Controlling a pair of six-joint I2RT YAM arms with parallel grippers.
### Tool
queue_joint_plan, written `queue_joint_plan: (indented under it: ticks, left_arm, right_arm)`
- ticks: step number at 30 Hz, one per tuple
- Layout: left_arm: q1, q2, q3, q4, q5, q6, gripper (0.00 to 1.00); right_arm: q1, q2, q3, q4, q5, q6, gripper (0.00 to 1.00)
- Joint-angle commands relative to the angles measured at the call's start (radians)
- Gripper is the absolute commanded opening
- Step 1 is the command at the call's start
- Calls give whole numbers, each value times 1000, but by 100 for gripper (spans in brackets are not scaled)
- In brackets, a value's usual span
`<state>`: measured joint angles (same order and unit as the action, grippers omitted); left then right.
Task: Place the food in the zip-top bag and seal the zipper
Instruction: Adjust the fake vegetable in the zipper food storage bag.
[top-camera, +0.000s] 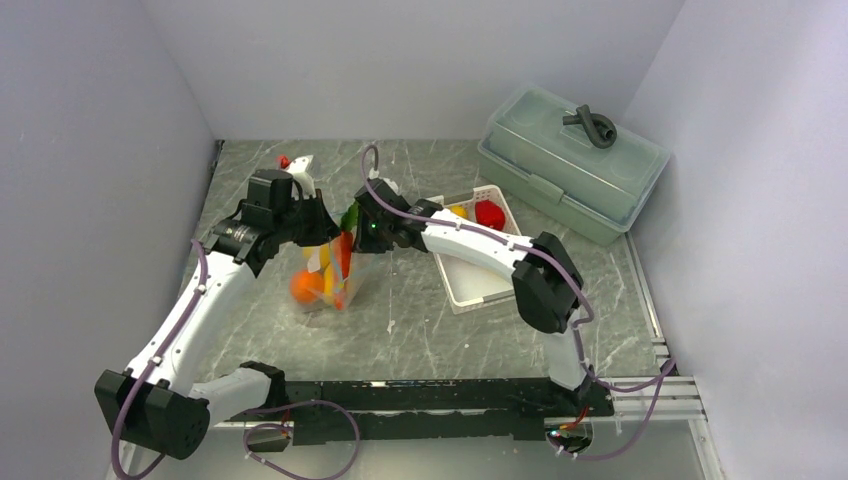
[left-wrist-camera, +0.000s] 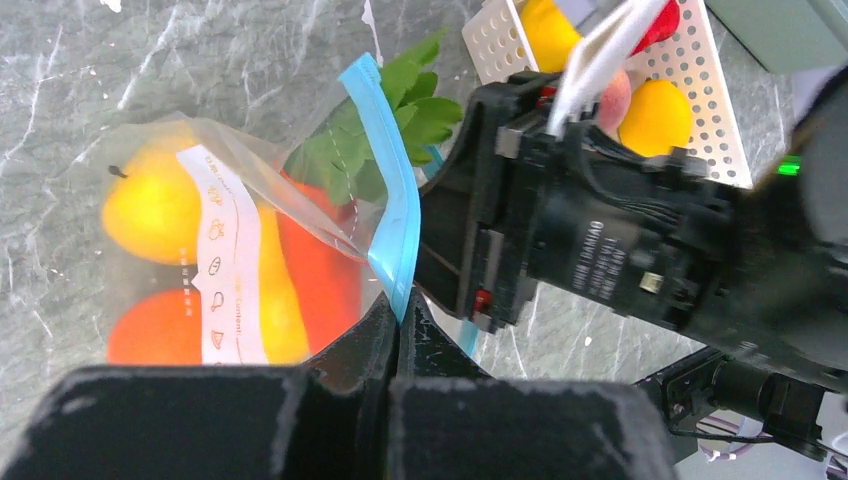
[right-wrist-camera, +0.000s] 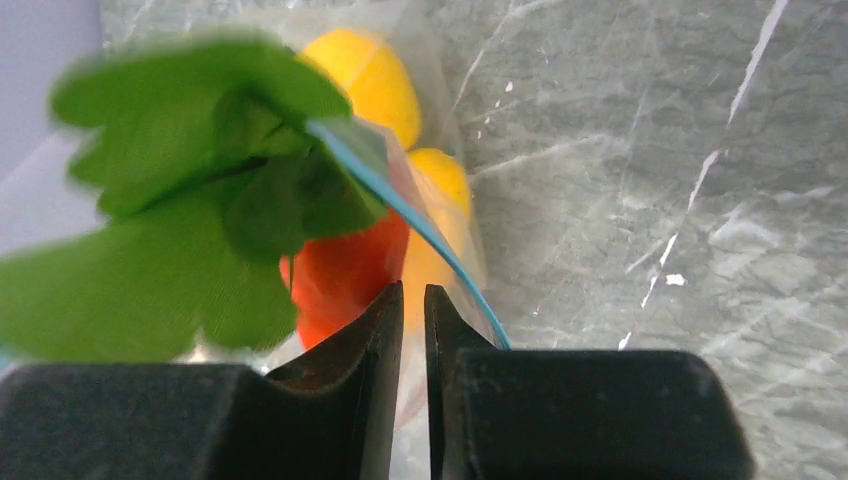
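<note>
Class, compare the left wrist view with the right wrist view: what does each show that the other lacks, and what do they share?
Only the left wrist view: the bag's white label, the white basket with fruit, and the left gripper pinching the teal zipper. Only the right wrist view: a close-up of the right gripper's jaws, nearly together. Both: the zipper, carrot leaves, and the orange carrot and lemons inside the clear bag.

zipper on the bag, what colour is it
The zipper is light blue, clearest in the left wrist view.

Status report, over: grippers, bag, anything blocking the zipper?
Left gripper shut on zipper. Right gripper shut to a slit, grip unclear. Zip-top bag unsealed. Carrot leaves across mouth.
</note>
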<state>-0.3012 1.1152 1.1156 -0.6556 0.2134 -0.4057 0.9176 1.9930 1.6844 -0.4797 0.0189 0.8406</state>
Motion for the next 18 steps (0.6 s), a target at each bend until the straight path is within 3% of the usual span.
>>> queue_joint_plan:
  ticks: [1,18]
  left_arm:
    - [5,-3,0,43,58,-1,0]
    - [5,8,13,6,-19,-2,0]
  right_arm:
    - [4,48,52,71,-46,29,18]
    - [8,-80,63,-60,58,-80,23]
